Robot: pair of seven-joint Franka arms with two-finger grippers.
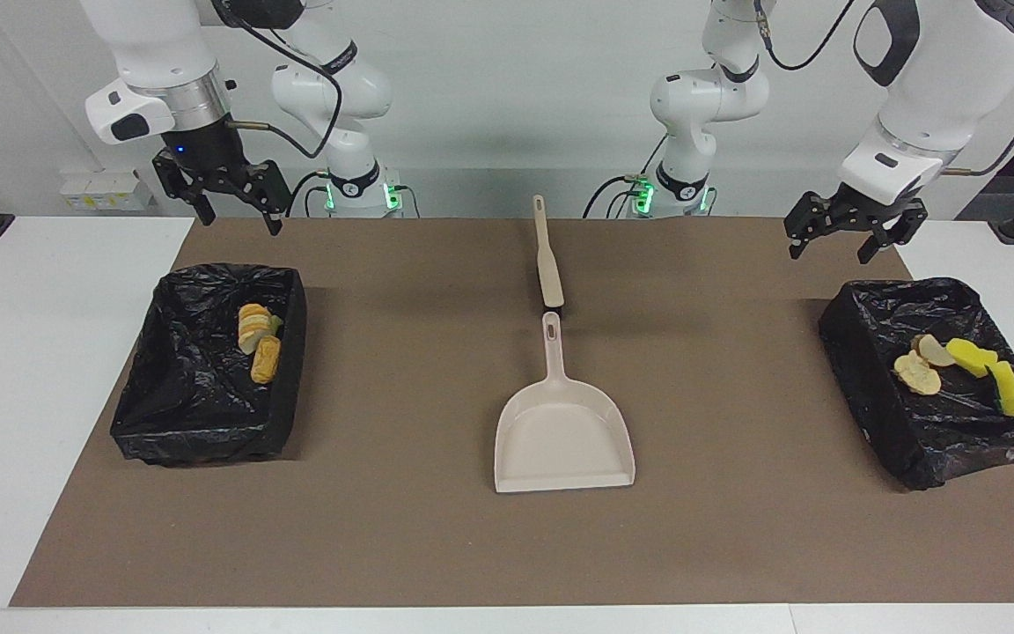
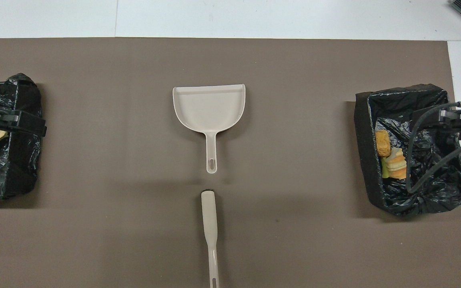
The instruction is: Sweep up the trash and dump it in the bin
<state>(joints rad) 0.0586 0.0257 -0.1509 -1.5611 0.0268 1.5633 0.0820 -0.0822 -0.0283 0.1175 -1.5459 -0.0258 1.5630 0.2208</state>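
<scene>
The trash lies in two black-lined bins. Tan lumps (image 1: 259, 342) sit in the bin (image 1: 199, 440) at the right arm's end. Tan lumps and yellow chunks (image 1: 956, 363) sit in the bin (image 1: 868, 370) at the left arm's end. Both show from above, as trash (image 2: 390, 160) in one bin (image 2: 362, 152) and the other bin (image 2: 18, 160). My left gripper (image 1: 828, 254) hangs open and empty, raised over its bin's edge. High over the other bin, my right gripper (image 1: 240, 220) waits open and empty.
A beige dustpan (image 1: 564, 431) lies mid-mat, its handle pointing toward the robots. The beige brush (image 1: 547, 255) lies in line with it, nearer to the robots. Both also show from above: dustpan (image 2: 209, 108), brush (image 2: 209, 224). A brown mat (image 1: 736, 528) covers the table.
</scene>
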